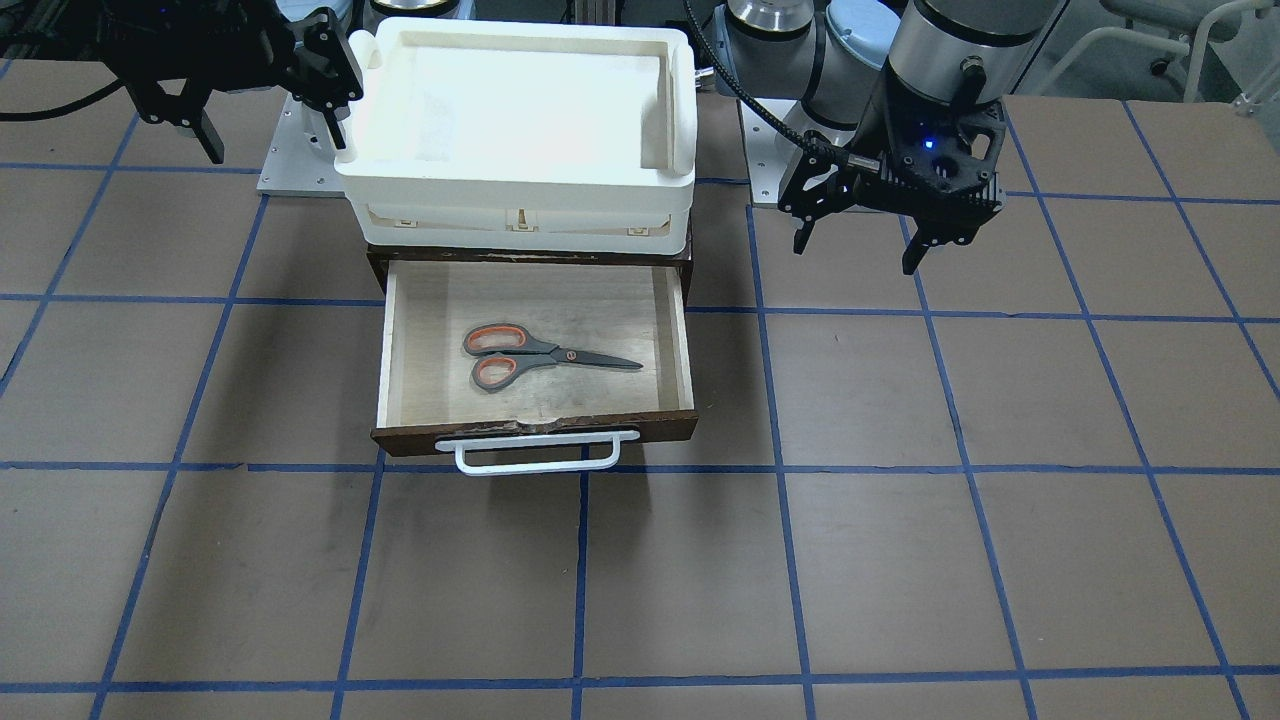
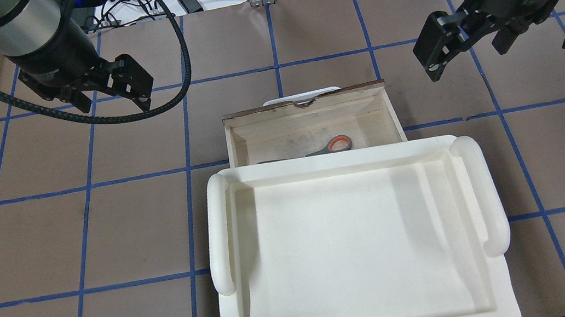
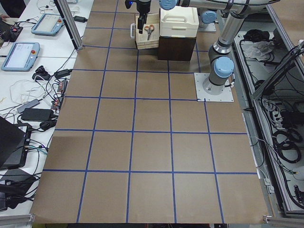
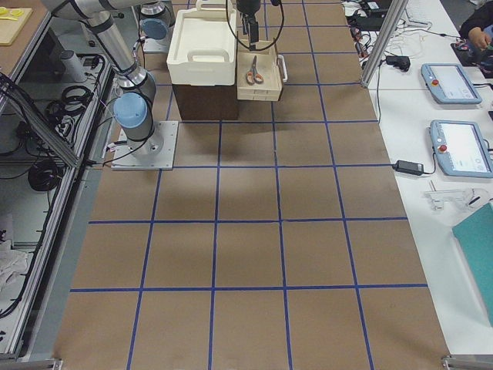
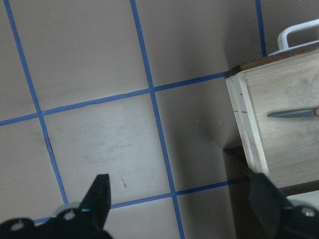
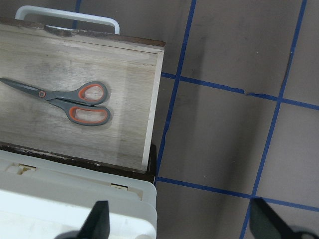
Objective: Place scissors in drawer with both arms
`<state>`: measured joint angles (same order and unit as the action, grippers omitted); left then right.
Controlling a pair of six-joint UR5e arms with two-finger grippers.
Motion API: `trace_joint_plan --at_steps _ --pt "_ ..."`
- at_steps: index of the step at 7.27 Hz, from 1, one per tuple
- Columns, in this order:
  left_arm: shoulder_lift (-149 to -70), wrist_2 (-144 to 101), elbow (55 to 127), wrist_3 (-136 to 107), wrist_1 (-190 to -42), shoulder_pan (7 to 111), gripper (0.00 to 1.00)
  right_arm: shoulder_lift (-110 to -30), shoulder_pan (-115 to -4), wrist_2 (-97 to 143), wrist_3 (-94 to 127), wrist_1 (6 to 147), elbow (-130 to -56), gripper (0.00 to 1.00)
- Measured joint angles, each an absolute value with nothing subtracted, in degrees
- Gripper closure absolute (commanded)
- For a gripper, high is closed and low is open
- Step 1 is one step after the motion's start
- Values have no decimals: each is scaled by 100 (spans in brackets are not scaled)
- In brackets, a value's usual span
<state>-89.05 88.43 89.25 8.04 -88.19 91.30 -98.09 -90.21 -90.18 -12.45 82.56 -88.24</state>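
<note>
while both grippers hang above the table with nothing in them, the left gripper has its two fingers spread wide apart, up over bare table beside the drawer on the robot's left. the right gripper is the same: fingers well apart, empty, raised on the robot's right of the drawer and clear of it. neither one touches anything.

between them, the drawer is pulled out from a dark-brown cabinet, pale wood floor showing, its white bar handle on the side away from the robot. the scissors lie flat on the drawer floor, about the middle, blades closed. their orange-lined loops sit toward the robot's right and the dark blades point toward its left; the left wrist view catches only the blade tip. the scissors touch none of the drawer walls.

a white plastic tray sits on top of the cabinet, behind the open drawer. in the overhead view its rim hides part of the scissors.
</note>
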Motion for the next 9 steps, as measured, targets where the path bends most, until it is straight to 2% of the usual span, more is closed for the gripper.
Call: trace_joint_plan --at_steps 9 --pt "-8716 8873 9209 277 -8866 9050 0 -9808 -9018 -9018 -1240 8253 -8833 0"
